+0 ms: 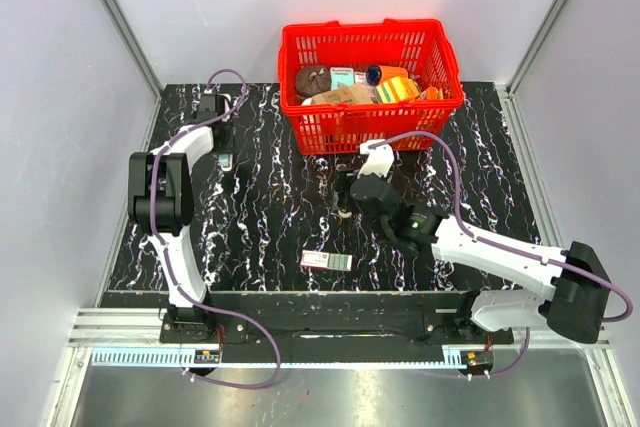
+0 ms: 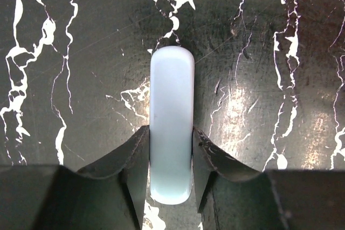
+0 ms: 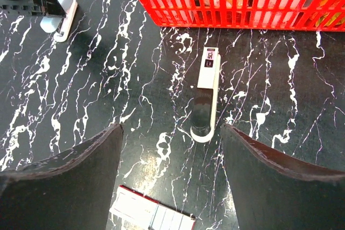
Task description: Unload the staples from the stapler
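Robotics lab, test cell: plain pale panels (image 1: 60,97) set in aluminium framing (image 1: 118,22) wall in a black, white-veined table (image 1: 270,232). A left arm (image 1: 165,192) and a right arm (image 1: 490,252) stand bolted to a metal rail (image 1: 120,332) at the near edge, with purple cables (image 1: 276,357) looping from their bases. A red basket (image 1: 340,127) of assorted goods sits at the back.

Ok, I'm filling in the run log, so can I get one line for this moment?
left gripper: shut on pale stapler | right gripper: open, near white-black stapler | staples: not visible | red-white box: on table
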You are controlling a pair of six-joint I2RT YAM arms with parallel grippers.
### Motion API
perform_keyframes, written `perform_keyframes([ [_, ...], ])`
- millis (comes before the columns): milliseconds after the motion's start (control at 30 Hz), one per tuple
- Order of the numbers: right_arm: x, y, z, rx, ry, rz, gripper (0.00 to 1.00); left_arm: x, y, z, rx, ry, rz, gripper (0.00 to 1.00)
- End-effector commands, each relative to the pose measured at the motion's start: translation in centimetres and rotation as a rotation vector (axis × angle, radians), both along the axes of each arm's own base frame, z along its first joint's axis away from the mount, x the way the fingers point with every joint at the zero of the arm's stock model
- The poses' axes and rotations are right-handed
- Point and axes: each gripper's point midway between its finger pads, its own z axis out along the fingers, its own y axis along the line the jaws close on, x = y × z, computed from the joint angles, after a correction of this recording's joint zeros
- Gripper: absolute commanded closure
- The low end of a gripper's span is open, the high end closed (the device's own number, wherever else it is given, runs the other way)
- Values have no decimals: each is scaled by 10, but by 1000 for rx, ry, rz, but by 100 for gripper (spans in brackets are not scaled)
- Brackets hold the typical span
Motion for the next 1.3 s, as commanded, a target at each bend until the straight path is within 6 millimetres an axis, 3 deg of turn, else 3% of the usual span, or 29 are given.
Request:
perform_keyframes([
  [0,0,-8,21,33,-36,-29,22,-6,3,18,21,-38,18,78],
  [167,-4,-9,20,34,-25,-24,23,-37,-9,30,-10,-3,3,82],
  [300,-6,-20,13,27,2,-79,29,-83,-28,37,13,14,-45,87],
  [433,-9,-33,5,13,27,-137,31,-141,-53,23,-3,101,-94,89],
  [533,-12,-37,1,-8,51,-156,32,-171,-71,14,-61,117,-119,89],
  [633,-14,-39,-3,-11,72,-180,33,-185,-80,7,-87,73,-154,88],
  [800,-16,-37,-4,23,88,-180,34,-188,-85,5,-116,81,-157,87],
  [833,-16,-36,-5,25,95,-179,34,-189,-86,3,-123,88,-159,83],
  [867,-15,-32,-7,24,103,-177,34,-191,-90,0,-139,101,-164,66],
  [933,-14,-25,-13,3,130,-173,33,-191,-96,3,-169,105,-187,49],
  [1000,-12,-14,-16,-13,164,-162,30,-190,-106,14,-217,89,-224,26],
  [1100,-8,4,-27,-51,217,-155,27,-180,-112,48,-298,27,-264,4],
  [1200,-5,32,-38,-66,275,-123,28,-171,-92,86,-422,-31,-230,1],
  [1267,-4,53,-40,-72,292,-114,26,-169,-67,108,-463,-87,-197,1],
])
